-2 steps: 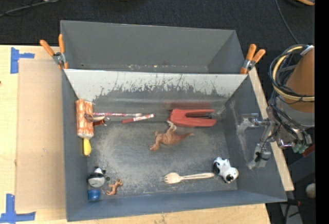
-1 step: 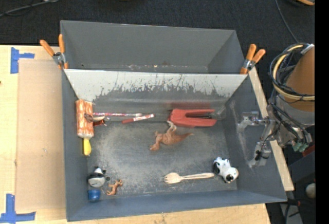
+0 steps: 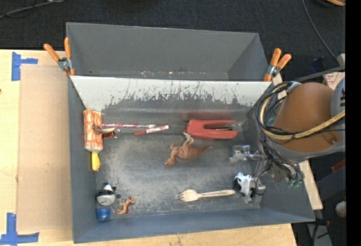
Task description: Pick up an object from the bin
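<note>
My gripper [image 3: 247, 156] hangs low at the bin's right side, under the arm's orange cover. Just in front of it lies a small black-and-white thing [image 3: 243, 184], touching or nearly touching the gripper. A cream plastic fork [image 3: 206, 194] lies along the front of the bin, its handle end pointing at that black-and-white thing. A brown toy animal [image 3: 183, 152] lies in the middle, left of the gripper. Behind it sits a red flat tool [image 3: 211, 129].
A red-and-white striped stick [image 3: 138, 127] and a copper-wrapped roll with a yellow tip [image 3: 93, 139] lie at the left. In the front left corner sit a small round black-and-white piece [image 3: 105, 196], a blue cap [image 3: 102, 214] and an orange squiggle [image 3: 125, 204].
</note>
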Action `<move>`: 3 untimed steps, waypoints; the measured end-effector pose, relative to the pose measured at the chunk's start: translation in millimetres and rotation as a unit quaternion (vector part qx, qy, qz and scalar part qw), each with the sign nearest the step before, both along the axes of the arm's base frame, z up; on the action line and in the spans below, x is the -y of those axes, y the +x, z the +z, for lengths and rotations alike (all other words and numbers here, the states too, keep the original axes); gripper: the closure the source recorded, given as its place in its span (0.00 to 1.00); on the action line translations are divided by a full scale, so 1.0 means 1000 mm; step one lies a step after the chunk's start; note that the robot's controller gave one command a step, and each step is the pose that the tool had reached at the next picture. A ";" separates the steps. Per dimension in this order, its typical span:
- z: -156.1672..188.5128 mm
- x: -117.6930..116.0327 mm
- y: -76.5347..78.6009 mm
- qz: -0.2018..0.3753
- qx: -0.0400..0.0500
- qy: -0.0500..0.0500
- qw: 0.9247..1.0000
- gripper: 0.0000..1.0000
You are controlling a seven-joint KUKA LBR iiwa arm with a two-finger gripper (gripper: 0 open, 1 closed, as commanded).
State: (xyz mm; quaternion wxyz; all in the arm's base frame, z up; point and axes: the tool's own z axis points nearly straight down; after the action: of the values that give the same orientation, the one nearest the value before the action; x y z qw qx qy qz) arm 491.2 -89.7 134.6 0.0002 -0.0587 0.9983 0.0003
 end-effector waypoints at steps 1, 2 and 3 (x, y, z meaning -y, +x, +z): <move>0.012 -0.033 -0.006 0.068 0.005 -0.001 0.998 0.00; -0.031 -0.070 -0.017 0.080 -0.005 0.002 0.997 0.00; -0.064 -0.087 -0.006 0.176 0.012 -0.004 0.984 0.00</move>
State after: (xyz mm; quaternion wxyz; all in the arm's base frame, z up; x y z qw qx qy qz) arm 485.1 -2.7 71.0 0.0116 -0.2335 0.9723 -0.0040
